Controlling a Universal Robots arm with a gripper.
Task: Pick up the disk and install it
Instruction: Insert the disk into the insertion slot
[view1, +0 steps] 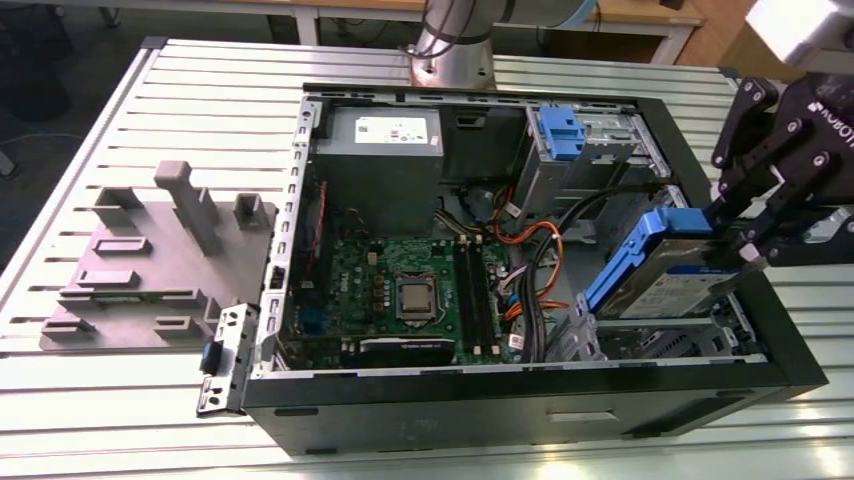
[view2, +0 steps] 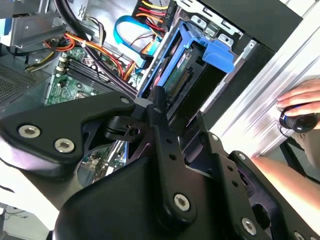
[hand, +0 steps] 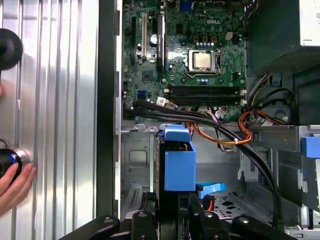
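In the exterior view the disk (view1: 663, 278), a silver-grey drive with blue side rails, hangs tilted over the lower drive bay (view1: 627, 338) at the open computer case's right end. My gripper (view1: 731, 246) is shut on its upper end, just above the case wall. In the second wrist view the disk (view2: 186, 75) runs away from my black fingers (view2: 159, 116), blue rail end foremost. In the first wrist view the disk's blue rail (hand: 179, 167) stands edge-on between the fingers, above the metal bay floor (hand: 136, 159).
The case (view1: 534, 395) holds a motherboard (view1: 400, 285), a grey power-supply box (view1: 380, 140), orange and black cables (view1: 534, 240) and an upper cage with a blue tab (view1: 561, 128). A grey fixture block (view1: 147, 260) lies on the slatted table. A person's hand (hand: 12, 184) rests beside the case.
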